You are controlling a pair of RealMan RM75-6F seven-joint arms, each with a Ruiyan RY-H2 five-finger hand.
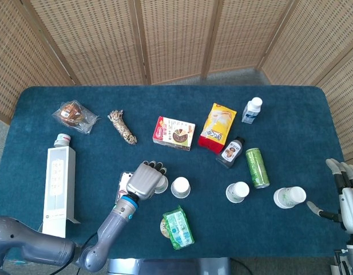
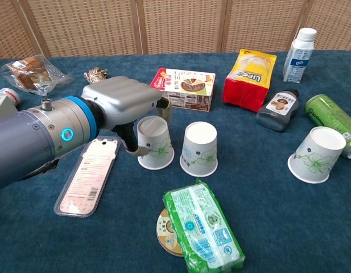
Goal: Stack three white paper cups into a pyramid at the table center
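Observation:
My left hand (image 2: 127, 105) grips a white paper cup (image 2: 154, 144) with a green flower print, thumb on its left side and fingers behind it. The cup stands mouth down on the blue cloth, close beside a second upside-down cup (image 2: 199, 148). From the head camera the left hand (image 1: 146, 179) covers most of the gripped cup (image 1: 161, 184), just left of the second cup (image 1: 180, 187). A third cup (image 1: 238, 192) stands further right. Another cup (image 1: 289, 197) stands near my right hand (image 1: 345, 189), which is open and apart from it at the table's right edge.
A green snack packet (image 2: 206, 227) on a round disc lies in front of the cups, and a flat card pack (image 2: 84, 176) lies to their left. Behind them are a cookie box (image 2: 182, 88), yellow bag (image 2: 249, 77), dark bottle (image 2: 279, 109), green can (image 2: 329, 114) and white bottle (image 2: 298, 54). A tall white carton (image 1: 57, 189) lies far left.

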